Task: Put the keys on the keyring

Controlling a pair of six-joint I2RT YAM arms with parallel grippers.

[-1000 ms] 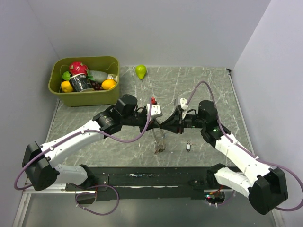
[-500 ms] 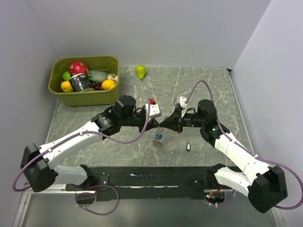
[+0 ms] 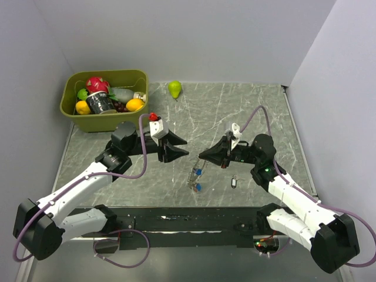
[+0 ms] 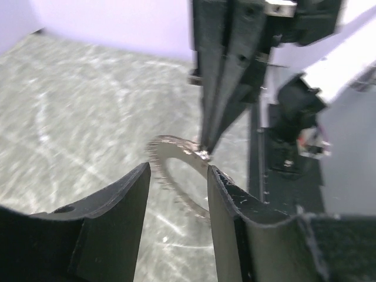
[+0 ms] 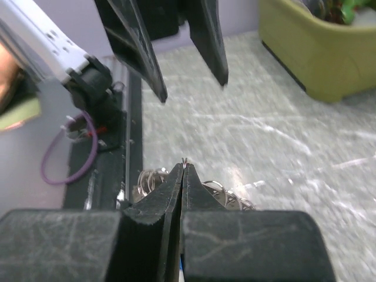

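Observation:
My right gripper (image 3: 201, 157) (image 5: 184, 166) is shut on the top edge of the keyring (image 3: 195, 178) (image 4: 174, 168), a thin toothed metal ring that hangs below its tips above the table. Keys with blue tags (image 3: 200, 173) dangle on the ring. Small wire rings (image 5: 145, 177) show just behind the shut fingers. My left gripper (image 3: 187, 148) (image 4: 177, 170) stands open a little to the left of the ring, touching nothing; it faces the right gripper (image 4: 204, 150). One loose key with a dark tag (image 3: 234, 183) lies on the table under the right arm.
An olive bin (image 3: 104, 121) (image 5: 317, 56) full of fruit and a can stands at the back left. A green pear (image 3: 174, 88) lies by the back wall. The black base rail (image 3: 188, 222) runs along the near edge.
My left gripper has opened, let go of the keyring and drawn back to the left. The ring with its keys now hangs from the right gripper alone, slightly lower and nearer.

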